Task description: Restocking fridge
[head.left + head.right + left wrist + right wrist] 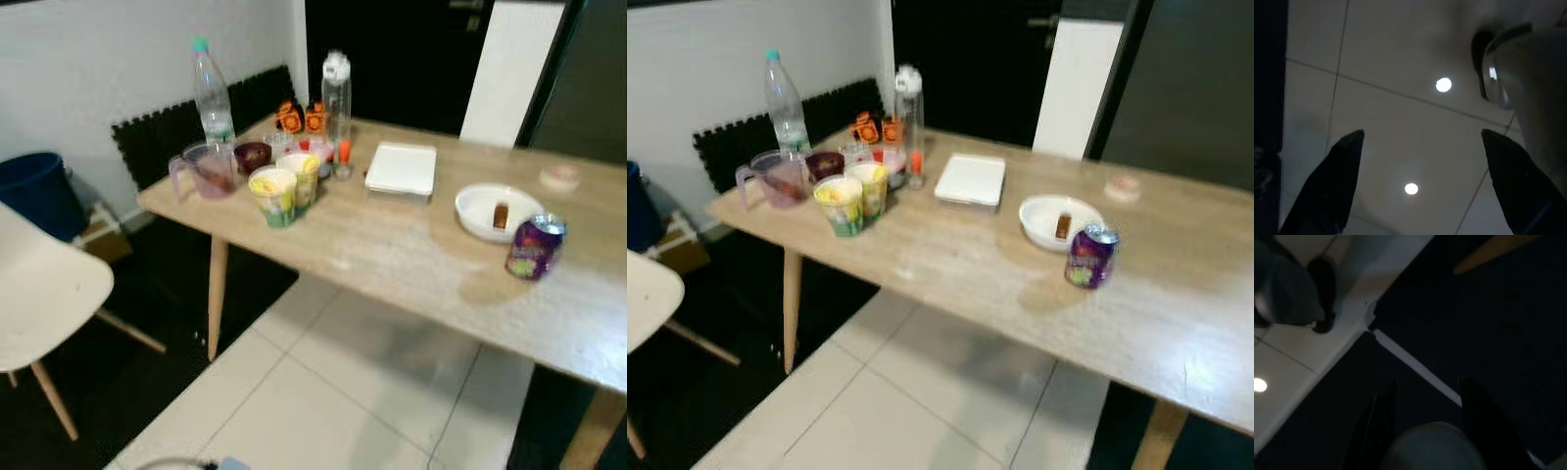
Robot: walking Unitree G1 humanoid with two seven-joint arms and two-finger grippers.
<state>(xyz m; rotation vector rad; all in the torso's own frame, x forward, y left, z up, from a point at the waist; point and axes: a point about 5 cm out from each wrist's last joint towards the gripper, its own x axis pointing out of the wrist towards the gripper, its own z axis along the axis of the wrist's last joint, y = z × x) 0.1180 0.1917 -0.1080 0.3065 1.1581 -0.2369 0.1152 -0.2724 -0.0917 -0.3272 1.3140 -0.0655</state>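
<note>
The left gripper (1418,186) is hanging over the white floor tiles (1391,137), its fingers (1327,186) spread wide and holding nothing. The right gripper (1422,426) is hanging over dark floor, its fingers (1484,426) partly apart around a pale, round-ended object. A purple can (535,247) is standing on the wooden desk (392,255), just beside a white bowl (480,211). Cups (284,191) and bottles (213,93) are crowding the desk's far left end

Evenly lit from overhead, soft and slightly blurred throughout. Faint shadow beside the purple drink can (535,247) on the pale wooden table (411,264). Dim, murky wrist views; two round ceiling-lamp reflections glaring on the glossy white floor tiles (1400,127). Near-black beyond the tiles.
</note>
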